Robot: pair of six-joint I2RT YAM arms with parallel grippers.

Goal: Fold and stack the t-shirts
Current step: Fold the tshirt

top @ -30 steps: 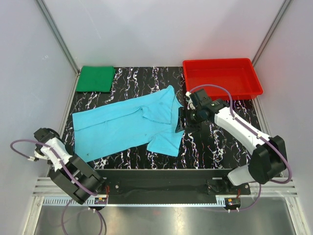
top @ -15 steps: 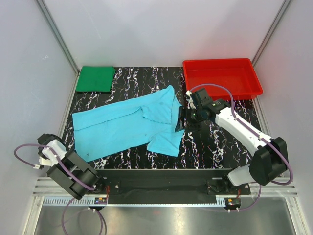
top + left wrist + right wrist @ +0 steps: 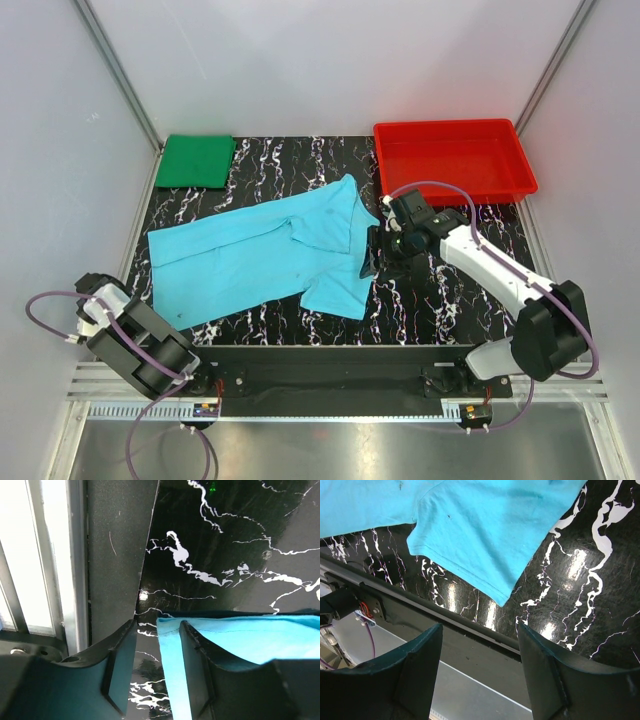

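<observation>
Right gripper [image 3: 480, 630], jaws apart, empty, beside cyan t-shirt [image 3: 485, 535]; left gripper [image 3: 158, 625] likewise parted.

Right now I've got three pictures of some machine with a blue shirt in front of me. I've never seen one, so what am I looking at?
These are two robot arms, the left arm and the right arm, bolted at the near edge of a black marbled table. One picture looks down from above. The other two come from a camera on each wrist, so the dark prongs in them are that arm's own fingers. A light blue shirt lies spread out, a dark green shirt sits folded at the far left, and a red tray at the far right. The left end effector is open over the blue shirt's corner. The right end effector is open near its sleeve. Nothing is held.
</observation>
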